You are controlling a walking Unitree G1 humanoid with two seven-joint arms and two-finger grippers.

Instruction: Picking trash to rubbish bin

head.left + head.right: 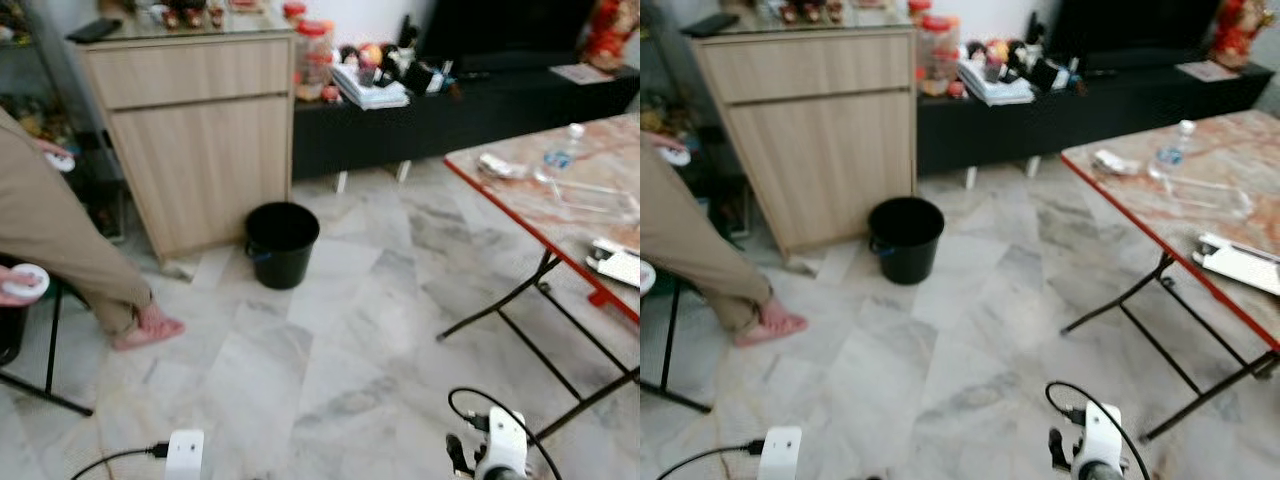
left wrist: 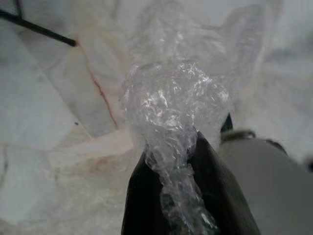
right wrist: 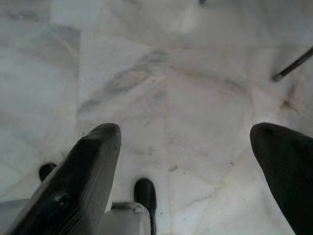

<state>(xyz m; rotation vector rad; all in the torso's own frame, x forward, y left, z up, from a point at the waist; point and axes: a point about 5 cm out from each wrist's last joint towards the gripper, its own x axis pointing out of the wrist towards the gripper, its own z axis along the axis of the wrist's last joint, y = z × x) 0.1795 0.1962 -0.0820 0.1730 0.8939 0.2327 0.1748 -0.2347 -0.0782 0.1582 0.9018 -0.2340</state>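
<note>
**White wrists, black fingers**

The right wrist (image 1: 500, 445) is a white moulded housing with a black cable looping over it. The left wrist (image 1: 184, 455) is a white block fed by a black cable. Both grippers carry long, matte black fingers (image 3: 83, 171), faintly ribbed, on silver-grey mounts.

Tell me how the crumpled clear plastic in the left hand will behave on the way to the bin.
The crumpled clear plastic looks thin and floppy, bunching below the left hand, so probably very light. Only a twisted tail is pinched, so it may slip. Dropped toward the black bin, it could drift.
</note>
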